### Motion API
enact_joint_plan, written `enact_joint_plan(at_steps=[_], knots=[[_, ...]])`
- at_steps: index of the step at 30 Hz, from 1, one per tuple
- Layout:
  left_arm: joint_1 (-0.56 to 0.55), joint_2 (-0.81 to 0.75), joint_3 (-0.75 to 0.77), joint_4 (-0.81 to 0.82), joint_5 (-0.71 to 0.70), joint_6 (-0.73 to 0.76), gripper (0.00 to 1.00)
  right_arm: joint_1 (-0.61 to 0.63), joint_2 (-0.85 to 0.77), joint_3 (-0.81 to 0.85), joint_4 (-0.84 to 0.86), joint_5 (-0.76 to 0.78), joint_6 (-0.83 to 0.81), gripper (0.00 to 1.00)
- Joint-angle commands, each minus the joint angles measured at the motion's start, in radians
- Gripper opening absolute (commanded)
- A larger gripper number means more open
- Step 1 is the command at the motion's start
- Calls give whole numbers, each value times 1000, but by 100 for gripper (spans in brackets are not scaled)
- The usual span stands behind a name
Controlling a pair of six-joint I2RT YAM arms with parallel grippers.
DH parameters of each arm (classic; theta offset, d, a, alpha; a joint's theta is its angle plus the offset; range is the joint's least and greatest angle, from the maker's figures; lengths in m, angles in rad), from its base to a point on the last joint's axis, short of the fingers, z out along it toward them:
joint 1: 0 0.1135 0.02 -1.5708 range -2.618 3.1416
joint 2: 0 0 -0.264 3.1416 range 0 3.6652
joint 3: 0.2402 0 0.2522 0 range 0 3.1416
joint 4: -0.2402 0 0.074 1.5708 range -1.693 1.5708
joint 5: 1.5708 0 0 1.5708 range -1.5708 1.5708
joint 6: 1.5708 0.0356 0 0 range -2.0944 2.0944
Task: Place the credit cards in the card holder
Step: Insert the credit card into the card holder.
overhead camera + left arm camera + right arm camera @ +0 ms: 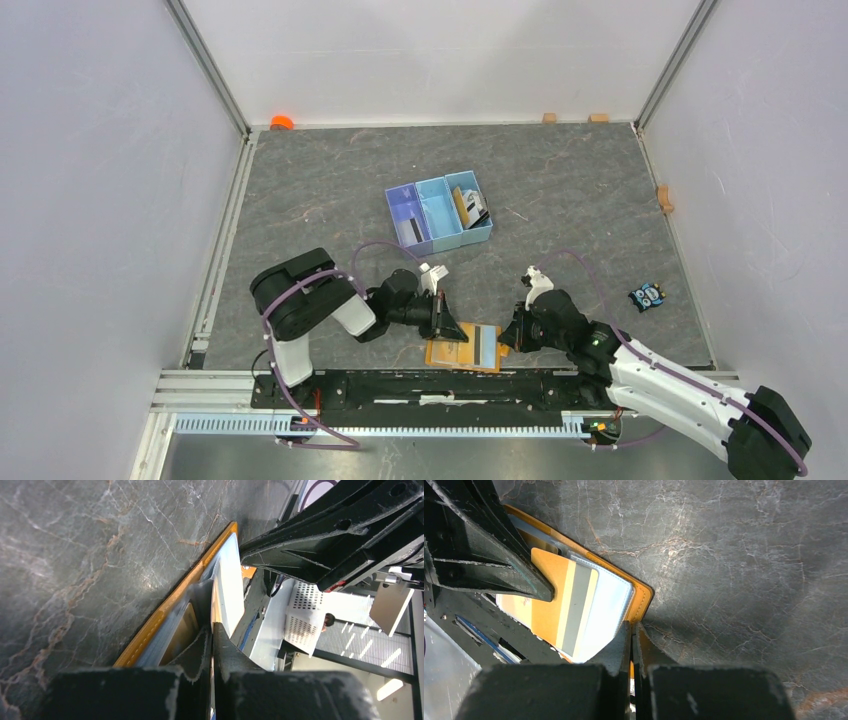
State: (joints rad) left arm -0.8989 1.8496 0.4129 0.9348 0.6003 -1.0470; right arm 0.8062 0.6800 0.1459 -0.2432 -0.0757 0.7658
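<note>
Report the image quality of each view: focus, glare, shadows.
Top external: evenly lit, sharp, shadows soft. Left wrist: left gripper blurred near the lens, bright area past the table washed out. Right wrist: right gripper blurred, card holder sharp, dark shadow on the table beside it.

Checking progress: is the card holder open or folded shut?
Open: the card holder lies spread flat, orange cover down, light-blue inner panels facing up.

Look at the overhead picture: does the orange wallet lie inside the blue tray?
No, the wallet lies open on the bare table, well apart from the blue tray.
</note>
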Motion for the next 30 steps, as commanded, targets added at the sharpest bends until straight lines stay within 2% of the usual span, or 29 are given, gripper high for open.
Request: enact_joint_plan(at_steps=[1, 4, 9, 12, 16, 22, 30], knots=[[-24, -43, 26, -131, -122, 42, 2, 11, -10, 21, -68, 46, -1, 0], [-26, -107, 51, -271, -159, 110, 7, 13, -21, 35, -93, 69, -5, 0], [-26, -234, 106, -546, -230, 235, 23, 11, -34, 51, -130, 107, -14, 0], [-26, -287, 140, -663, -240, 295, 35, 12, -40, 51, -139, 116, -16, 0], [-27, -335, 181, -783, -241, 349, 43, 11, -43, 49, -139, 114, -17, 0], [-53, -387, 184, -804, -211, 336, 46, 12, -43, 50, -139, 114, -22, 0], [-129, -290, 178, -736, -230, 275, 45, 11, -31, 51, -122, 105, -25, 0]])
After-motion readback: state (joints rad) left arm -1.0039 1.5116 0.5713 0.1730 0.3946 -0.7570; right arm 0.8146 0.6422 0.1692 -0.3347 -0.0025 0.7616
